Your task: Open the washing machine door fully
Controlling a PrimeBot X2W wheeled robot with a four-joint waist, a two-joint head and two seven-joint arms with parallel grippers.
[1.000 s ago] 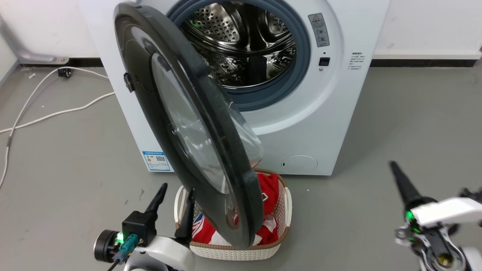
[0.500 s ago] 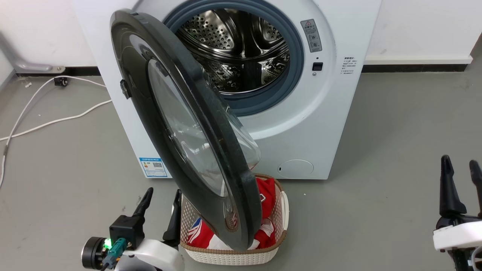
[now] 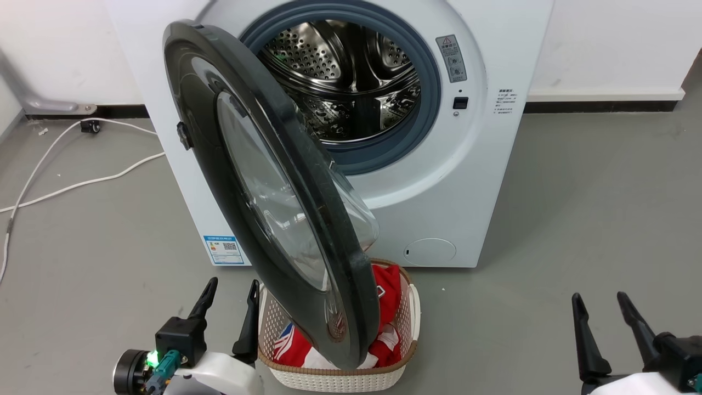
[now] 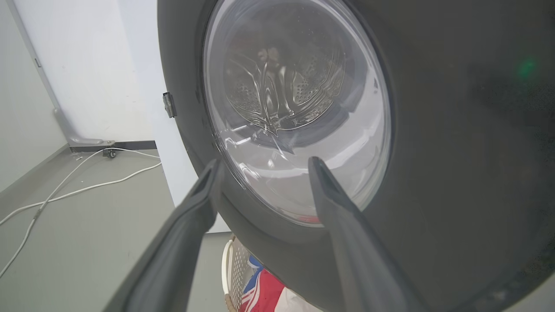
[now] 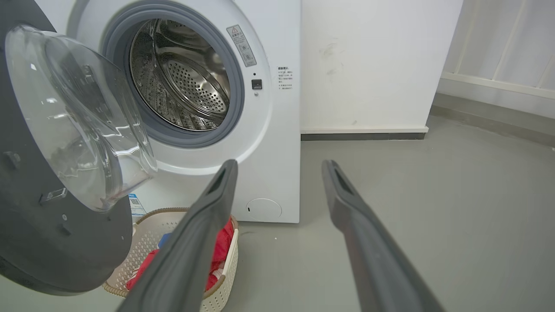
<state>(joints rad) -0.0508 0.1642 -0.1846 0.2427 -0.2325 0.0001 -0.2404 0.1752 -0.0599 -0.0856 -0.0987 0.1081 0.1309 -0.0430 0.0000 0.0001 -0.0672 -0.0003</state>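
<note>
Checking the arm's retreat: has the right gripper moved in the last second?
Yes. The right gripper, earlier level with the round flap on the washing machine, now sits lower in the head view, nearer the robot.

Grey floor [image 3: 576, 208], white wall [image 3: 603, 38] behind, dark skirting [image 3: 598, 106] along its foot, white cable [image 3: 109, 176] snaking at left, even light

1. Bright, even room light; soft shadow on the floor [image 3: 548, 186] right of the washing machine [image 3: 439, 208].
2. Hard highlights on the steel drum [image 3: 329, 60]; reflections and streaky glare across the washing machine door [image 4: 295, 108] glass.
3. Wrist views bend at edges; left hand [image 4: 263, 161] and right hand [image 5: 280, 162] look soft up close.
4. Head view sharp.
</note>
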